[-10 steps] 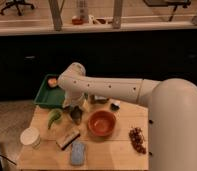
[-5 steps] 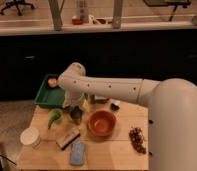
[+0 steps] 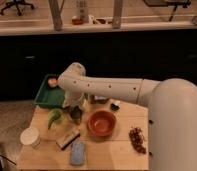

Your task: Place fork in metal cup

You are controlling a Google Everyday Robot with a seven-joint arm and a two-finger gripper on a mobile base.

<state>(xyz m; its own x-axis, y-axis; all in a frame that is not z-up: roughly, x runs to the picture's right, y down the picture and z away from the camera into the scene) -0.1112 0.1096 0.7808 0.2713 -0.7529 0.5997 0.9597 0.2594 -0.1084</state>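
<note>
— Where is your metal cup (image 3: 76,116)?
— Small, dark grey and dull. It stands on the tabletop (image 3: 112,150) near the far edge, left of the middle.
— And your gripper (image 3: 74,104)?
— It hangs close above the cup. You cannot make out the fork here.

No readable text or labels, claw (image 3: 75,107) above wooden table (image 3: 112,151)

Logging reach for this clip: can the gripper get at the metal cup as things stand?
Probably yes: the gripper hangs just above the metal cup, nothing visible between them; the orange-brown bowl sits clear to one side.
</note>
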